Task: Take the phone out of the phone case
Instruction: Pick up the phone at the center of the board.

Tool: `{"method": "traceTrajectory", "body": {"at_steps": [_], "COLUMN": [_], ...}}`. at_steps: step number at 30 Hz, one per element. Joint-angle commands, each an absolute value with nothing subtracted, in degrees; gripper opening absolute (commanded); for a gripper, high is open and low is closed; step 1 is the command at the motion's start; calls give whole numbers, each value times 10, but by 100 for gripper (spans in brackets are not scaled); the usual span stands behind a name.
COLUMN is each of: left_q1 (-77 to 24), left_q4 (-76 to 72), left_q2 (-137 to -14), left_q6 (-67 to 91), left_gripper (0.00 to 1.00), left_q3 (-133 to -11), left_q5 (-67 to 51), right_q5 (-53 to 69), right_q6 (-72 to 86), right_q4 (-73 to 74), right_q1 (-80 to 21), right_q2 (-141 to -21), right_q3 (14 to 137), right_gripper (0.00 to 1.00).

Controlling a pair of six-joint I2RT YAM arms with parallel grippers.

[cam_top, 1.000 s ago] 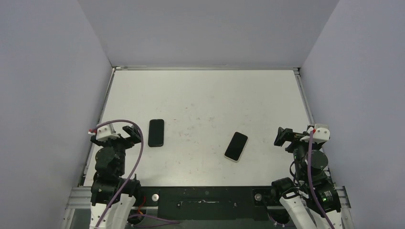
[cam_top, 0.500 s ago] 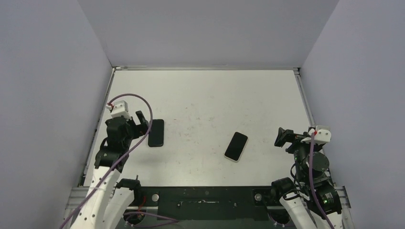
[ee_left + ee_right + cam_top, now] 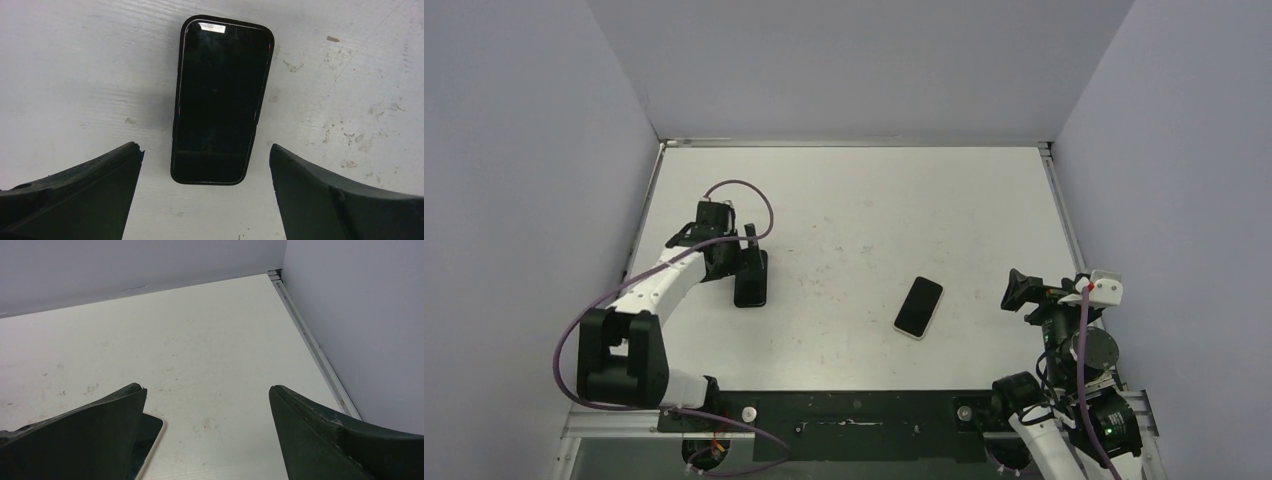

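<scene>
A black phone in a black phone case (image 3: 751, 285) (image 3: 220, 95) lies screen up on the left part of the white table (image 3: 854, 200). My left gripper (image 3: 746, 256) (image 3: 203, 148) hovers over its far end, open, with the fingers wide on either side of that end and not touching it. A second dark phone with a cream edge (image 3: 919, 307) (image 3: 148, 436) lies tilted right of centre. My right gripper (image 3: 1016, 290) (image 3: 206, 388) stands open near the table's right edge, apart from that phone, with nothing between its fingers.
Grey walls enclose the table on the left, back and right, with a metal rail along the right edge (image 3: 312, 342). The arm bases and a black bar (image 3: 854, 412) sit at the near edge. A purple cable (image 3: 744, 190) loops over the left arm.
My left arm has come down from beside its base and reached out over the black cased phone. The right arm has barely shifted. Both phones lie where they were.
</scene>
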State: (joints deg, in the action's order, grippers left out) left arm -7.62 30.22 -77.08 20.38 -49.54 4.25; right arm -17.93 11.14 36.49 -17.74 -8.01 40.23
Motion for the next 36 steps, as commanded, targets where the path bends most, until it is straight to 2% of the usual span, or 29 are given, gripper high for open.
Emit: {"method": "traceTrajectory", "body": {"at_steps": [1, 11, 25, 30, 36], "left_q1": [-84, -113, -124, -125, -124], "left_q4": [285, 274, 283, 287, 281], "left_q2": [-830, -938, -1000, -1017, -995], "left_q6": [198, 185, 170, 170, 180], "left_gripper": [97, 97, 96, 87, 63], "left_q3": [-548, -596, -607, -607, -595], "left_q5": [25, 60, 105, 93, 51], "right_q5": [-178, -166, -167, -166, -156], "right_q6": [106, 100, 100, 100, 95], "right_q4": [341, 338, 338, 338, 335], "right_q1": [-181, -182, -173, -173, -177], "right_q2": [-81, -100, -102, -100, -102], "right_q3": [399, 400, 401, 400, 400], "right_gripper": [100, 100, 100, 100, 100]}}
